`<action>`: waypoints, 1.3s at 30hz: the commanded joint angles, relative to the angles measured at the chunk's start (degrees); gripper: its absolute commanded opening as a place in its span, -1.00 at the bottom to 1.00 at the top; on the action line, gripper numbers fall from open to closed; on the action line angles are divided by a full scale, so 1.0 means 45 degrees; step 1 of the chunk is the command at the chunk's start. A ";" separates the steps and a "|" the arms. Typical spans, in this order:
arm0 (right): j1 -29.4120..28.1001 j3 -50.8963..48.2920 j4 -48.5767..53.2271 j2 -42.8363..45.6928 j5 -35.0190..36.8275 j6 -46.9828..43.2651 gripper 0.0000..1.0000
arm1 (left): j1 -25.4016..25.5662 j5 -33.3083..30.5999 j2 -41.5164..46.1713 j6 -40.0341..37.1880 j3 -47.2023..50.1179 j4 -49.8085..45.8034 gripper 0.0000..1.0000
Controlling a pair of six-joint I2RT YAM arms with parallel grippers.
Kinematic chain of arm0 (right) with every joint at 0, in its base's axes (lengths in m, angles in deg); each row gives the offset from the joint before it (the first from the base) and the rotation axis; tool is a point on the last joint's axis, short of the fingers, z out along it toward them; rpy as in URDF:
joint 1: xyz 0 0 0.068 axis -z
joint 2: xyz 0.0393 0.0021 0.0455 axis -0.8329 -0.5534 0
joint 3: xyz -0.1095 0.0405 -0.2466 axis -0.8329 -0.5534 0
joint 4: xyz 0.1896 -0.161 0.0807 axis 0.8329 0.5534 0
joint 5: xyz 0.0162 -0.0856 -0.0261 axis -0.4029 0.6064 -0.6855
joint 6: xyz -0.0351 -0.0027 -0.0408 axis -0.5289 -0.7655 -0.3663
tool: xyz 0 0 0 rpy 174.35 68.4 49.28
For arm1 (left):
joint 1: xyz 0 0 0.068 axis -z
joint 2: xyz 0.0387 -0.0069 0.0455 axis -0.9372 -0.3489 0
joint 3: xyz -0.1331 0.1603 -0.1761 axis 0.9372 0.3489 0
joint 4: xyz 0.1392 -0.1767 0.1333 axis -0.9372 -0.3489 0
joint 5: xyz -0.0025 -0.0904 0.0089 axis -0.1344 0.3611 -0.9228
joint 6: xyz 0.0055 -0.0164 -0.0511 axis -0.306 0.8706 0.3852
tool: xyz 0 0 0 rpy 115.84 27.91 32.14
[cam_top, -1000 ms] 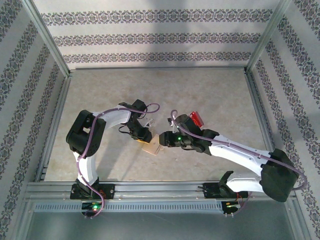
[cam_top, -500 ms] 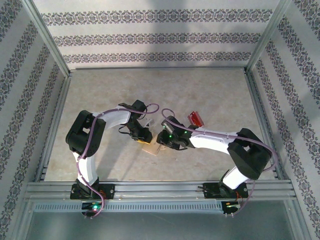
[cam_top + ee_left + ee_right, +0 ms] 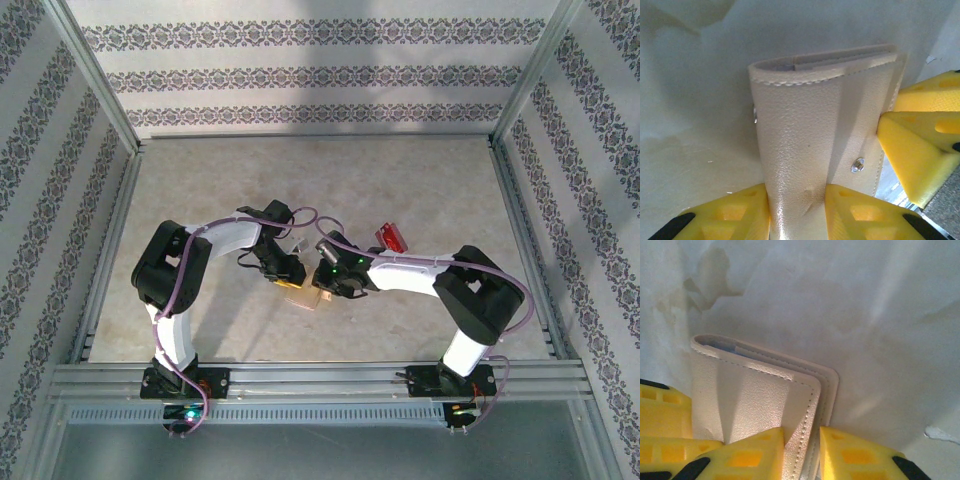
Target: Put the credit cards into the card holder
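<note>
Overhead, the left gripper (image 3: pixel 291 277) and right gripper (image 3: pixel 322 293) meet near the middle of the table (image 3: pixel 200 200), both at the tan card holder (image 3: pixel 303 297); a red credit card (image 3: pixel 392 237) lies apart from them, just beyond the right arm

Next, from the left wrist, the left gripper (image 3: pixel 797 220) has its jaws narrowly parted and pressed against both faces of the folded card holder (image 3: pixel 810 140), whose snap (image 3: pixel 857 164) shows

Lastly, from the right wrist, the right gripper (image 3: pixel 801 455) pinches the stitched edge of the card holder (image 3: pixel 740 400), jaws nearly closed
</note>
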 commanded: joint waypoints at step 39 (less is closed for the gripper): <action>0.0943 -0.1988 -0.0907 0.0728 -0.0389 -0.0643 -0.90 | -0.0457 0.2661 -0.0171 0.1057 0.0994 0.1924 -0.53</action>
